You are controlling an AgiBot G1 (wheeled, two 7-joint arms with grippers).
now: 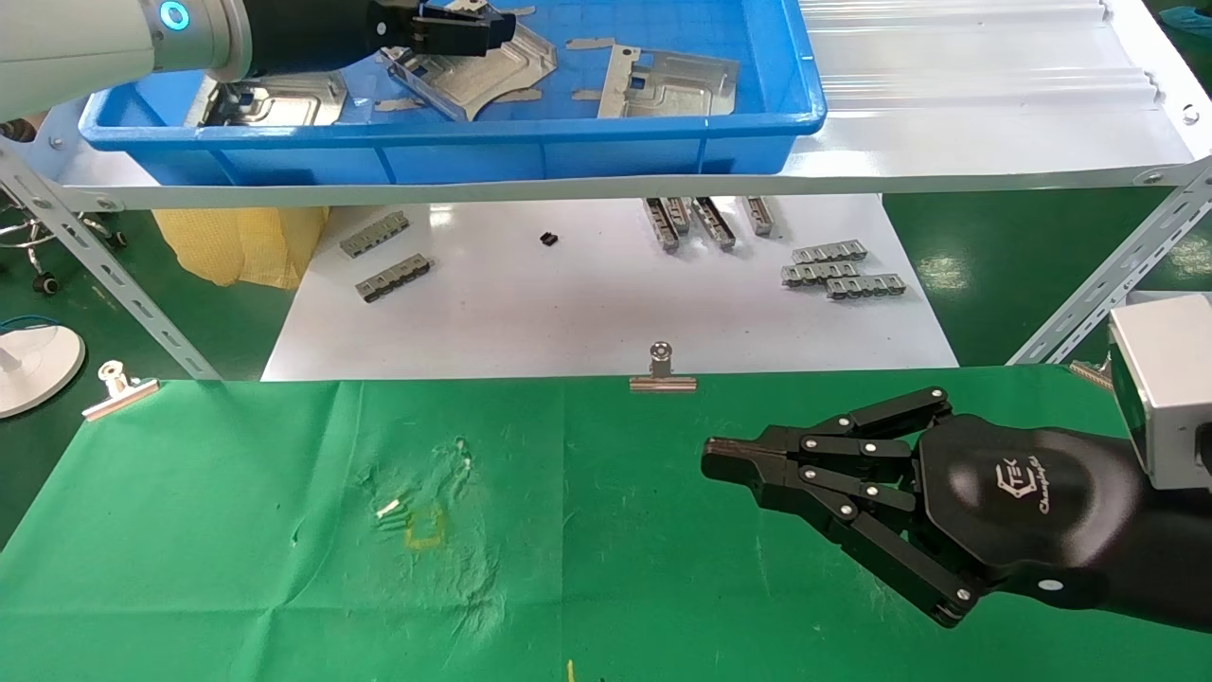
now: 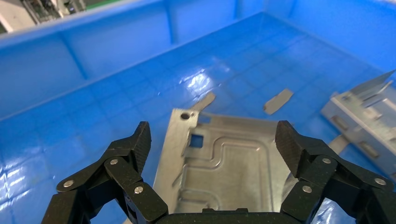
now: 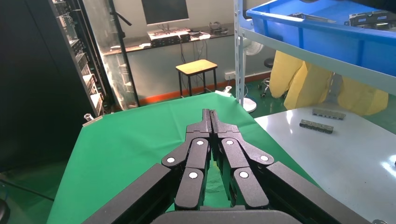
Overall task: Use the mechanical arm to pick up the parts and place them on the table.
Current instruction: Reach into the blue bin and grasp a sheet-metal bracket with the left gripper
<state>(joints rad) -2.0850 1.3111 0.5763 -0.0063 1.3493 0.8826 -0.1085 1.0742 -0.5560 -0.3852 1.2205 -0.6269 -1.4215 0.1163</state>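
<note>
My left gripper reaches into the blue bin on the shelf. It is open, and in the left wrist view its black fingers stand on either side of a shiny silver part lying on the bin floor, not touching it. That part sits mid-bin, with a second part to its left and a third to its right. My right gripper is shut and empty, hovering over the green table, as the right wrist view also shows.
Thin grey slivers lie loose in the bin. Grey toothed strips lie on the white tabletop beyond the green cloth. A binder clip holds the cloth's far edge. The ribbed metal shelf extends right of the bin.
</note>
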